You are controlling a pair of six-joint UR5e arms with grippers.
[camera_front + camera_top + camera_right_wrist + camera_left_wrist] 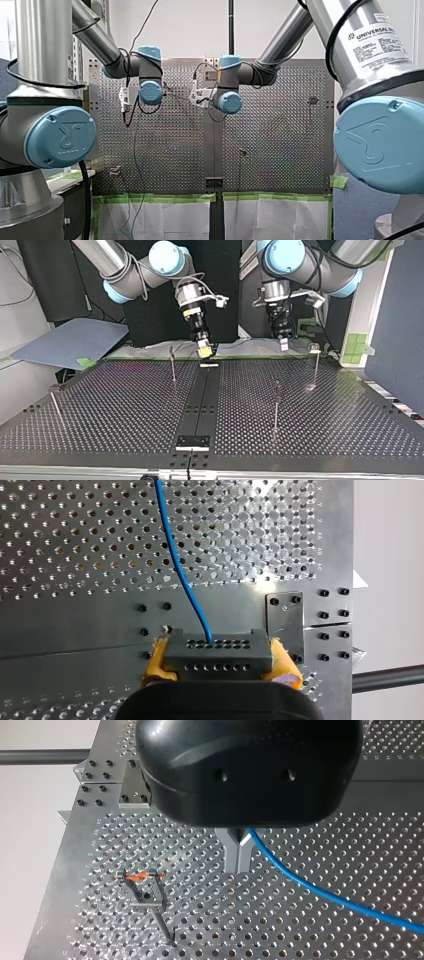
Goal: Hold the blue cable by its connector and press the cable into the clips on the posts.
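Note:
In the right wrist view my right gripper (pixel 220 665) has its yellow pads (pixel 156 662) shut on a grey perforated connector block (pixel 215 647). The blue cable (pixel 177 570) leaves the block and runs away over the perforated table. In the left wrist view my left gripper (pixel 237 865) has its metal fingers shut on the blue cable (pixel 310 887), which trails off to one side. A thin post with an orange-marked clip (pixel 143 879) stands beside that gripper. In the top view my right gripper (pixel 204 347) hangs over the table's far middle and my left gripper (pixel 283 343) to its right.
Several thin posts stand on the table in the top view: one near my right gripper (pixel 172 362), one at the far right (pixel 315 365), one mid-right (pixel 276 405), one at the left edge (pixel 55 407). A dark centre strip (pixel 202 400) divides the table.

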